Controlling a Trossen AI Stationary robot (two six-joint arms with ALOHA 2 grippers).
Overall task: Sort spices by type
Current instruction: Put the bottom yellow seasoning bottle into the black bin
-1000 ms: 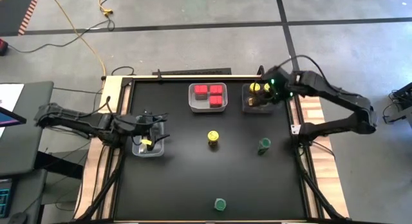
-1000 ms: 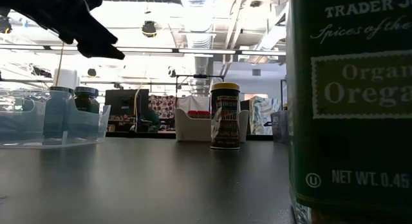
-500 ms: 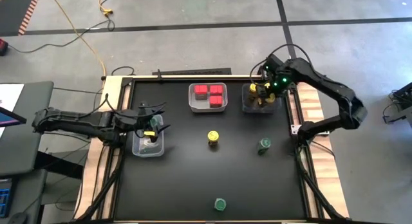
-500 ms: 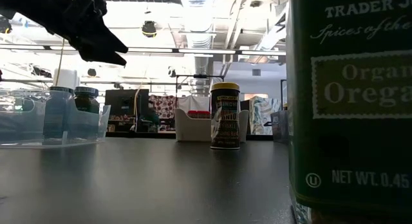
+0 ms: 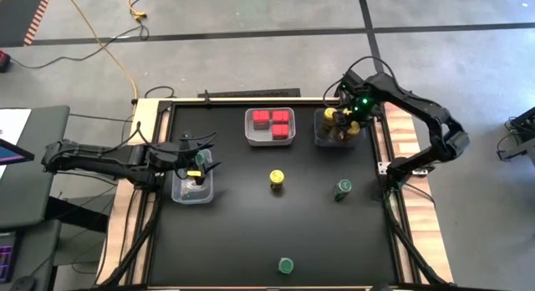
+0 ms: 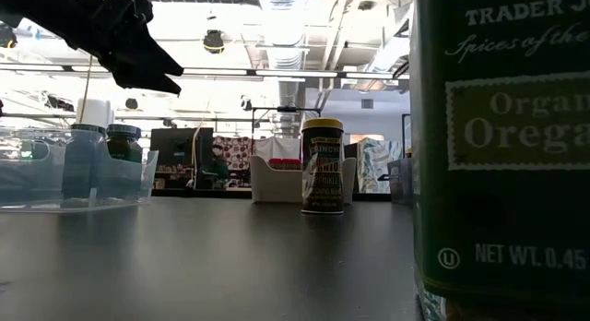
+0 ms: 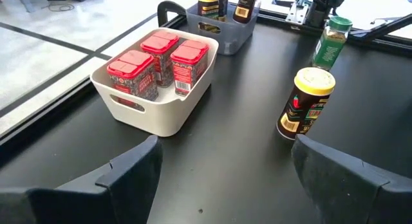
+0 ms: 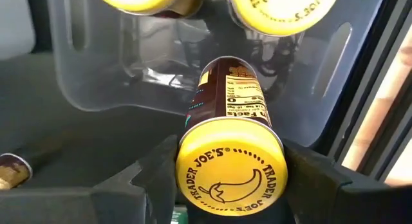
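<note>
Overhead: black tabletop [image 5: 251, 232] w/ two dark robot arms; right gripper [image 8: 228, 169] sits over a clear plastic tray [image 5: 321, 137] at the far right corner, fingers clamped on a round yellow-lidded jar w/ dark label [image 8: 230, 161]; lid faces the wrist cam, jar body points toward the tray below it; two more yellow-lidded jars [image 8: 283, 8] stand in that tray just beyond the held one.

Left gripper [image 7: 222, 179] hovers above a second clear plastic tray [image 5: 179, 193] near the table's left edge, fingers spread wide apart, nothing between them; low view shows two green-lidded jars [image 6: 123, 157] standing in that tray, under the gripper.

Ahead of the left gripper: a white plastic bin [image 7: 154, 114] w/ three red square-topped boxes [image 7: 158, 56] packed side by side; beside the bin, nearer table centre, a lone yellow-lidded jar w/ dark label [image 7: 306, 103] stands upright on bare tabletop; farther on, a green-lidded jar [image 7: 332, 42] stands upright alone, well apart from both trays.

Another round green-lidded jar [image 5: 286, 264] stands at the near edge of the table, far from both grippers; low view has it right up against the lens, label partly readable as oregano.

Beyond the table: grey concrete floor w/ a yellow cable [image 5: 109, 48].
</note>
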